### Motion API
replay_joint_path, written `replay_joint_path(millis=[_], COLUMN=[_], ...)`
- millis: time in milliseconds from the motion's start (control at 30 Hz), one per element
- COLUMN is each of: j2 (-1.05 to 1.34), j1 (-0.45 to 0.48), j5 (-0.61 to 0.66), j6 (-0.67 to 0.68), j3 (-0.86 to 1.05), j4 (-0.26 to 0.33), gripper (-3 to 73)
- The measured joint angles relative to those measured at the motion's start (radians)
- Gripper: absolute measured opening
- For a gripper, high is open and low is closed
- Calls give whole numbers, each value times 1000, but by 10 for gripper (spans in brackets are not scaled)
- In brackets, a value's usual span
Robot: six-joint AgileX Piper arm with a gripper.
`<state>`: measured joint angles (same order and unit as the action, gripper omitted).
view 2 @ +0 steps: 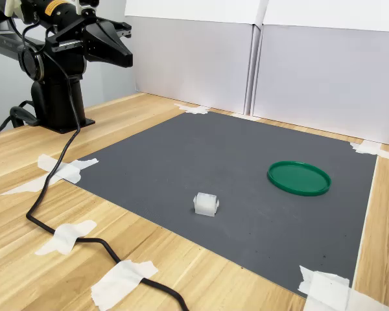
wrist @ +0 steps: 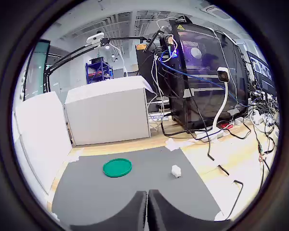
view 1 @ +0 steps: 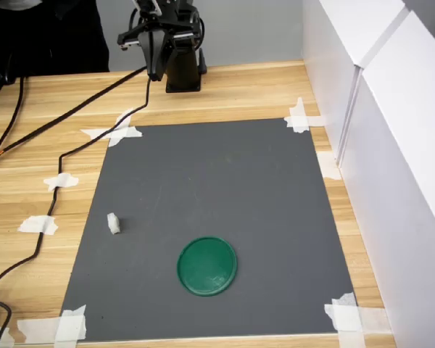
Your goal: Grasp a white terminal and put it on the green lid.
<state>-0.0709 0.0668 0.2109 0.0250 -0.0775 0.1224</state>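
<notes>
In the first exterior view, the white terminal (view 1: 114, 223) stands on the grey mat (view 1: 217, 188) near the mat edge at the first exterior view's left. The green lid (view 1: 207, 266) lies flat on the same mat, to the right of the terminal and slightly nearer the camera, well apart from it. The end effector (view 1: 155, 69) hangs at the far edge of the worktop (view 1: 51, 145), beside the arm base (view 1: 183, 72) and clear of the mat. The terminal therefore lies well away from the end effector, toward the camera and a little toward the first exterior view's left.

In the wrist view, the 2 fingers (wrist: 135, 211) meet along a thin seam, so the end effector (wrist: 147, 211) is closed and holds nothing. The white terminal (wrist: 176, 170) sits ahead of the fingertips and offset to one side. The green lid (wrist: 117, 167) sits ahead on the opposite side.

In the second exterior view, the end effector (view 2: 120, 53) is raised high above the worktop at the second exterior view's left. The white terminal (view 2: 206, 203) appears as a short block; its long axis cannot be determined. The green lid (view 2: 299, 177) lies to its right.

Judgement: the grasp has not begun. The coming move requires a long forward reach, a descent, and opening of the fingers before contact.
</notes>
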Motion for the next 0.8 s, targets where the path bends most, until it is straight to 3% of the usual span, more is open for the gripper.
replay_joint_path(millis=[800], j2=[0], j1=[0], j5=[-11], j6=[10], j3=[0], j4=[4], gripper=[-16])
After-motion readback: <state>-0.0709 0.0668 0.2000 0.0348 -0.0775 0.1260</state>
